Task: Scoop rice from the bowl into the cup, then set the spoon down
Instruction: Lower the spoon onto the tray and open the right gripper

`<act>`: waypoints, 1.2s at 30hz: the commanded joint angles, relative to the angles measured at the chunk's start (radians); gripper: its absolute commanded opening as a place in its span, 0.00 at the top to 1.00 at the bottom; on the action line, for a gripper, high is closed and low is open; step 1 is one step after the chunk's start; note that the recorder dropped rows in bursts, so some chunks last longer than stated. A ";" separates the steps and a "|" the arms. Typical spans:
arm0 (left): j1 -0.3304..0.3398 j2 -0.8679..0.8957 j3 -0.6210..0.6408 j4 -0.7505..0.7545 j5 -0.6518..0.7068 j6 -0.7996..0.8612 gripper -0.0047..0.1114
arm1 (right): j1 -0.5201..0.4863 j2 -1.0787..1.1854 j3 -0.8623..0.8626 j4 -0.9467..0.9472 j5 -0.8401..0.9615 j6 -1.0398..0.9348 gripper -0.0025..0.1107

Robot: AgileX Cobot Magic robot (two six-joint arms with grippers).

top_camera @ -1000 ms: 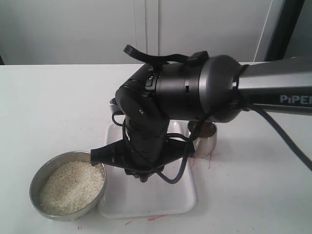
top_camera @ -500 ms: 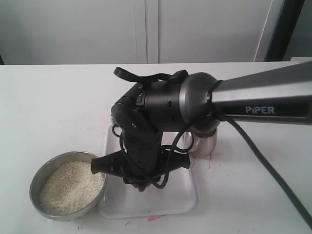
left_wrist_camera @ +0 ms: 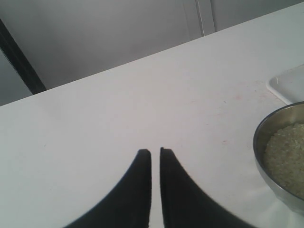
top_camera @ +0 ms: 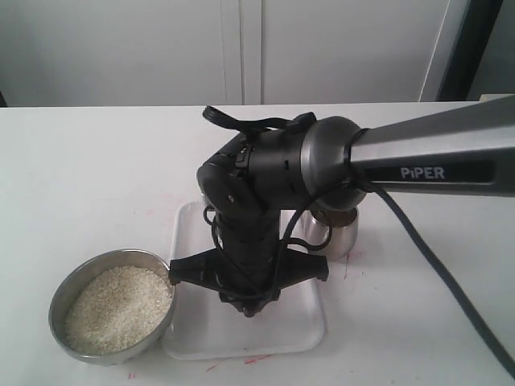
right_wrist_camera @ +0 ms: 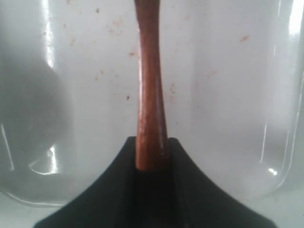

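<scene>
left fingers together (empty) | right fingers clamped on spoon over tray

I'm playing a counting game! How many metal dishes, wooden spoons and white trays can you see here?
Metal dishes: 2, the bowl and the cup
Wooden spoons: 1, the spoon
White trays: 1, the tray
Total: 4
</scene>
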 commanded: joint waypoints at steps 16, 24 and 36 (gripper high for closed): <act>-0.003 0.001 -0.006 -0.009 -0.006 -0.001 0.84 | -0.010 0.052 -0.007 -0.001 -0.088 -0.018 0.98; -0.003 0.001 -0.006 -0.009 -0.006 -0.001 0.84 | -0.010 0.052 -0.007 -0.001 -0.102 -0.038 0.80; -0.003 0.001 -0.006 -0.009 -0.006 -0.001 0.84 | -0.010 0.007 -0.007 -0.001 -0.112 -0.038 0.71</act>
